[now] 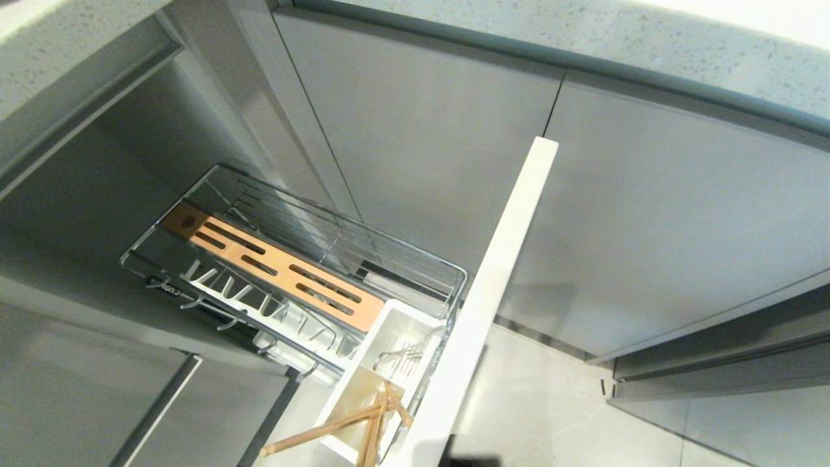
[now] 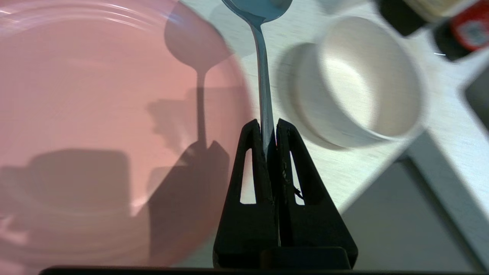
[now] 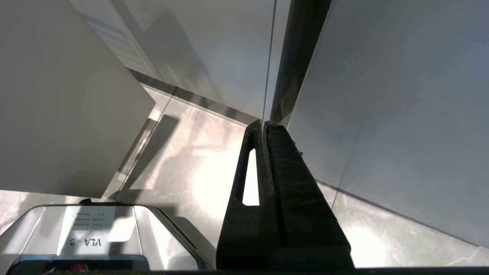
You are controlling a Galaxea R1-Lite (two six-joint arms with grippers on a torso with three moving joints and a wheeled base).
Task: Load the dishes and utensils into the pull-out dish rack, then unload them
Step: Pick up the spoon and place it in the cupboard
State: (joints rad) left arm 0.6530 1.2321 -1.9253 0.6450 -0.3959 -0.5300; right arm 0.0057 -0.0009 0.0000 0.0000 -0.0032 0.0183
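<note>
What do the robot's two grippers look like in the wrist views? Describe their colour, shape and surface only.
The left gripper has two matte black fingers, each tapering from a broad base to a narrow tip, with a long slot-shaped cut-out through it. The right gripper is the same black wedge design, and its fingers show a rough, grainy surface. No cables or markings show on either.
</note>
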